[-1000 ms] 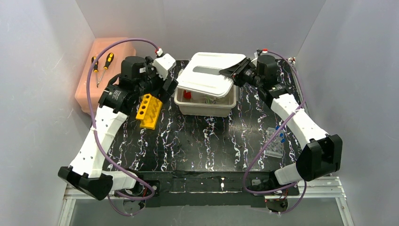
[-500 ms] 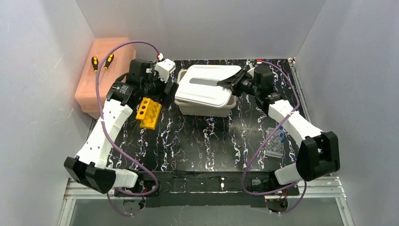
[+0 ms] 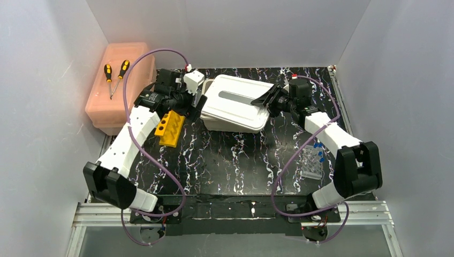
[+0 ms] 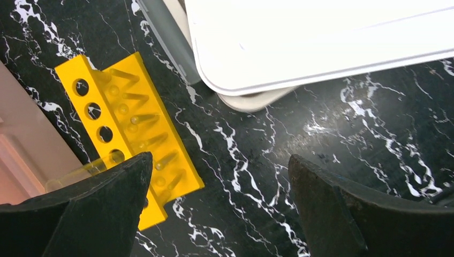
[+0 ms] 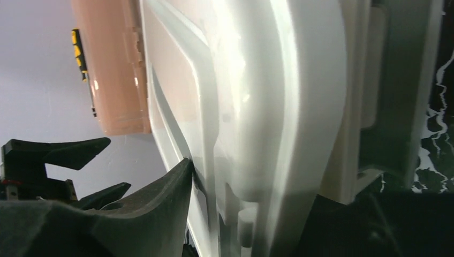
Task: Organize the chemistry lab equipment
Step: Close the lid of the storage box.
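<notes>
Nearest, well behind the right pincer (image 3: 272, 97) and beside that arm's elbow, a clear tray of blue-capped tubes (image 3: 311, 165) sits on the black table (image 3: 235, 160). The left pincer (image 4: 218, 163) hangs spread wide and empty. The yellow rack (image 4: 126, 126) lies flat just under one of its fingers, and a white lid (image 3: 238, 101) is just ahead of it. The right pincer is letting go of that lid's opposite edge, and the lid sits askew on a white tub (image 3: 230, 124). Farther out, left of the left pincer, two screwdrivers (image 3: 123, 68) rest on a pink box (image 3: 134, 53).

yellow tube rack (image 3: 170, 127) lying flat; left of white bin (image 3: 231, 125)
</notes>
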{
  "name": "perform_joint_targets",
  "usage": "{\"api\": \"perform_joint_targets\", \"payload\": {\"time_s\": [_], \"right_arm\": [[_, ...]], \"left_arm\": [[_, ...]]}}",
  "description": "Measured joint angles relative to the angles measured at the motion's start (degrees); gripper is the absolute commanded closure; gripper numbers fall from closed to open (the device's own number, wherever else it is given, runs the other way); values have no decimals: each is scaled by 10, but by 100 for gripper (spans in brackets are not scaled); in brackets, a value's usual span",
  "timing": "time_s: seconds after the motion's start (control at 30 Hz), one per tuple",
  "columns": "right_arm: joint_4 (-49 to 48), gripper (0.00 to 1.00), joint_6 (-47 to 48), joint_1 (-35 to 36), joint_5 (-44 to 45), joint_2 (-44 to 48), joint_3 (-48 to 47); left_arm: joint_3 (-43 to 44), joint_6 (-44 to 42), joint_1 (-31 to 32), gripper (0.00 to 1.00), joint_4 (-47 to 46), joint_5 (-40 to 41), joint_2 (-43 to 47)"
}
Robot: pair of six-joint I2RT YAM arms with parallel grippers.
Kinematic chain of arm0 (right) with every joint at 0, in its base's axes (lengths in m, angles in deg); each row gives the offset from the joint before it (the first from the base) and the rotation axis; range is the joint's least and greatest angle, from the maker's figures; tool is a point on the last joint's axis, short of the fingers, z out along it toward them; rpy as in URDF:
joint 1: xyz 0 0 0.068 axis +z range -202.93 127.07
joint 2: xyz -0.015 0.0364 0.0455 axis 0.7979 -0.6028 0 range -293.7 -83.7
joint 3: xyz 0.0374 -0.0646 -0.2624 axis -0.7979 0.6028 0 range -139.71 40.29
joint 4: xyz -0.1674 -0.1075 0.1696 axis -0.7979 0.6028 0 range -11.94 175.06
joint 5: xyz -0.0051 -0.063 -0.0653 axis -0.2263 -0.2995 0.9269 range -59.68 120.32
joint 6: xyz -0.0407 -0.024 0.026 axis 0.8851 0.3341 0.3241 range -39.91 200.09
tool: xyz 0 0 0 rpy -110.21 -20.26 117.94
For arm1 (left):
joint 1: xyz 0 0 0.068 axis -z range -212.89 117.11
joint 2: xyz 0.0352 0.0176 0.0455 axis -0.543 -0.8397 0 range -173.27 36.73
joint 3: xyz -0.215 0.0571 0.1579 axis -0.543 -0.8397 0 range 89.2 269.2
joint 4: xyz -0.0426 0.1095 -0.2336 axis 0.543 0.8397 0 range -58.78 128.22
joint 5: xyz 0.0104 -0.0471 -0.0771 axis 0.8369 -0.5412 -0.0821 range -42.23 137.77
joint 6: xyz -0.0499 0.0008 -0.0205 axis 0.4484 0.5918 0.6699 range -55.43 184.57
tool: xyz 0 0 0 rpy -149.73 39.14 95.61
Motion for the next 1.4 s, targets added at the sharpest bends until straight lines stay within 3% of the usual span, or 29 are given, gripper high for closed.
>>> {"api": "perform_joint_targets", "payload": {"time_s": [0.3, 0.53, 0.8, 0.9, 1.4], "right_arm": [[101, 24, 80, -7, 2, -54, -71], [211, 12, 167, -7, 22, -83, -163], [265, 8, 216, -2, 26, -93, -194], [284, 2, 231, 0, 34, -94, -206], [369, 2, 303, -11, 104, -93, -255]], "left_arm": [[1, -3, 0, 2, -35, 14, -70], [14, 0, -2, 2, -44, 14, -73], [34, 4, -2, 2, -52, 13, -74], [39, 6, -2, 2, -53, 13, -81], [39, 10, -2, 2, -56, 14, -101]]}}
